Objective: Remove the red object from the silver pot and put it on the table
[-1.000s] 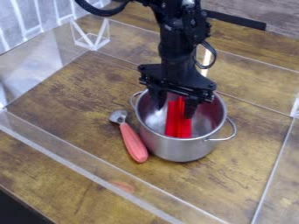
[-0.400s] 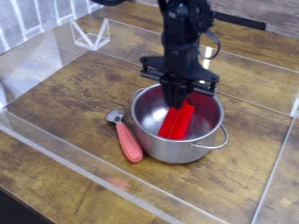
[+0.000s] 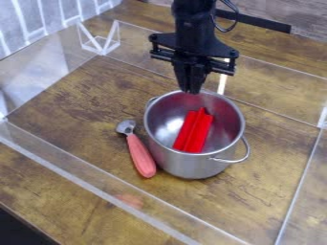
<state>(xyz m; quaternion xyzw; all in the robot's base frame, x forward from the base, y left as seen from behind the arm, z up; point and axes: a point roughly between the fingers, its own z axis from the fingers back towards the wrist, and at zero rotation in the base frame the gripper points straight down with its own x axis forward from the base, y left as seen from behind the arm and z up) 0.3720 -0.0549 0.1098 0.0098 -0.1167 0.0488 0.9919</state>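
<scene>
Red object (image 3: 194, 130) — bright red, plain. Silver pot (image 3: 174, 159) — shiny steel, red reflected on its inner wall. Spoon (image 3: 141, 150) — salmon handle, grey metal bowl. Counter (image 3: 76, 105) — dark brown wood grain, clear acrylic walls. Claw (image 3: 193, 84) — black.
</scene>
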